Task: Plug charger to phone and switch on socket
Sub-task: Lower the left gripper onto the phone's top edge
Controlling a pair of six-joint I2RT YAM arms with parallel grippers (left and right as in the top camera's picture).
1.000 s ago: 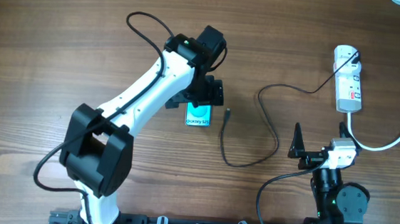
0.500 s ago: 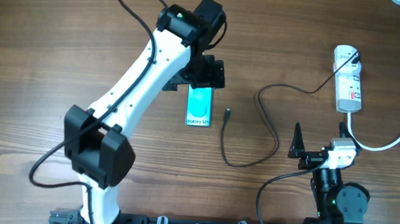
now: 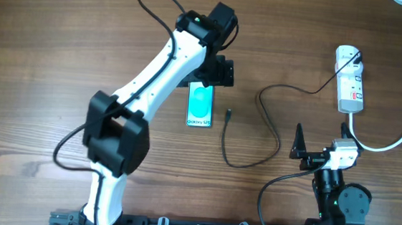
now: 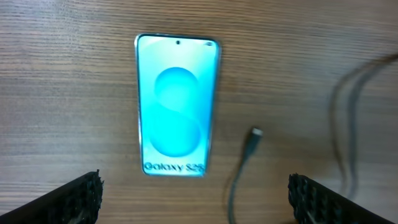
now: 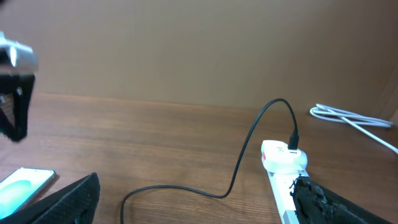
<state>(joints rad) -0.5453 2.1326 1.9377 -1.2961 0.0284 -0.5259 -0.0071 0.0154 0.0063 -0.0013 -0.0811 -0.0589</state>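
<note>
Since the charger (image 4: 254, 140) lies loose beside the phone (image 4: 177, 106), we hover our left hand (image 4: 196, 198), spread, above both; our right hand (image 5: 199, 202), spread, sits near the socket (image 3: 350, 81).

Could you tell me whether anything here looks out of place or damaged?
Nothing stands out: the phone lies flat and lit, the charger tip sits loose beside it, and its plug is in the socket.
</note>
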